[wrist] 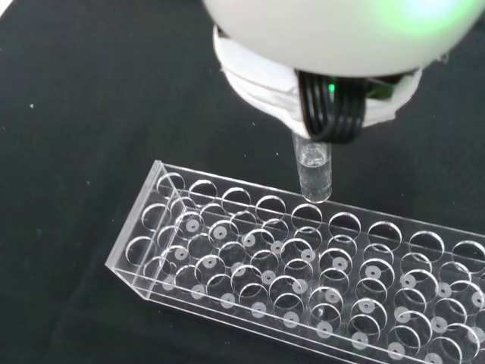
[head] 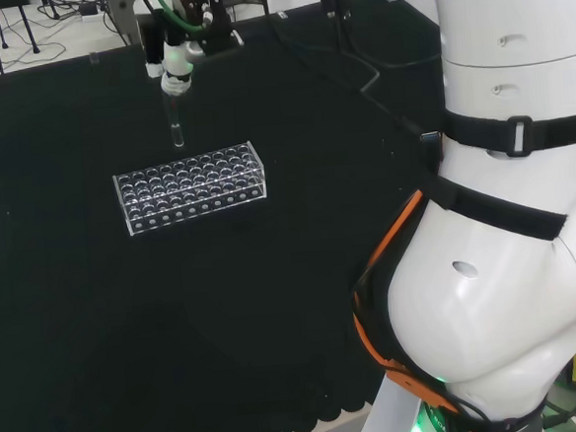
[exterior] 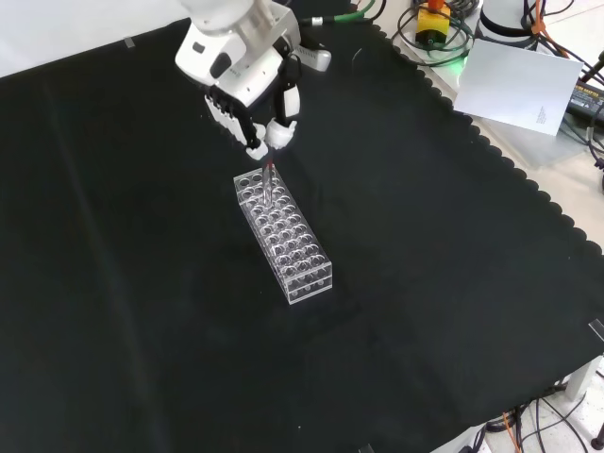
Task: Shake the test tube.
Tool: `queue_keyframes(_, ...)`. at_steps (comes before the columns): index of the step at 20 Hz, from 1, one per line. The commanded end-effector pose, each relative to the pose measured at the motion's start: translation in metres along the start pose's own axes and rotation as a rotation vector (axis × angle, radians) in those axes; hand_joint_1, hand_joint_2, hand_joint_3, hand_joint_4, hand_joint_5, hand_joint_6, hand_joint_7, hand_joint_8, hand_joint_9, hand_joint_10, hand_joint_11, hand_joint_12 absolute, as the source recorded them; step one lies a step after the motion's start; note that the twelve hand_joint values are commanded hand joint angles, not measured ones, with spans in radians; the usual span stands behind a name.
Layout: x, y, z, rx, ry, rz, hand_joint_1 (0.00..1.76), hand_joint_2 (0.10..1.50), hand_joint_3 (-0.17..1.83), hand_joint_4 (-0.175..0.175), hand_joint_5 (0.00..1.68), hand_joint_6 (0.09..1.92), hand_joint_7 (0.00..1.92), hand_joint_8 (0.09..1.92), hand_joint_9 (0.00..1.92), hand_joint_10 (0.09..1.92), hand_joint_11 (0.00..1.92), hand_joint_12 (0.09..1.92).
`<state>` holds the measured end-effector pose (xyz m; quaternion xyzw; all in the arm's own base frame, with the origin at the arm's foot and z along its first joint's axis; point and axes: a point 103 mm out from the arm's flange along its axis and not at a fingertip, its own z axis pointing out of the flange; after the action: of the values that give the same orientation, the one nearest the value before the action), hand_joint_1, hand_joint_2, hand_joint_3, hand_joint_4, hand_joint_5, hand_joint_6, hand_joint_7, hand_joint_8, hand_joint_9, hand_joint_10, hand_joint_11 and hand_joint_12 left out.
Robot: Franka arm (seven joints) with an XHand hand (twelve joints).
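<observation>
While fingers curl shut, hand (exterior: pixel 247 106) pinches test tube (head: pixel 176 126) upright, clear above rack (head: pixel 191 186).

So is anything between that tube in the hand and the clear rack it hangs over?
Nothing visible. The hand holds the test tube upright just above the rack, whose visible holes hold no other tubes.

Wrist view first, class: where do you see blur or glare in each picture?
Wrist view: the hand is a blurred white mass, while the rack is sharp. Head view: the rack's rim glints. Front view: the test tube is faint against the cloth.
</observation>
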<state>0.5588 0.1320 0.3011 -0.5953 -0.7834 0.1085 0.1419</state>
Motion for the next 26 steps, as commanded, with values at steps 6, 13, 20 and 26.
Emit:
queue_keyframes(6,-0.006,-0.022,-0.024,-0.048,0.029,0.002,1.45,0.53,0.76,-0.175,1.45,0.12,1.47,0.61,1.44,0.42,1.38,1.07)
queue_keyframes(13,0.012,-0.020,-0.041,-0.086,0.042,-0.021,1.45,0.53,0.76,-0.175,1.45,0.12,1.47,0.61,1.44,0.42,1.38,1.07)
queue_keyframes(20,0.040,-0.018,-0.058,-0.116,0.058,-0.095,1.45,0.53,0.77,-0.175,1.45,0.11,1.47,0.61,1.44,0.42,1.38,1.07)
queue_keyframes(26,0.020,-0.022,-0.052,-0.105,0.033,-0.051,1.45,0.52,0.77,-0.175,1.45,0.11,1.47,0.61,1.44,0.42,1.38,1.08)
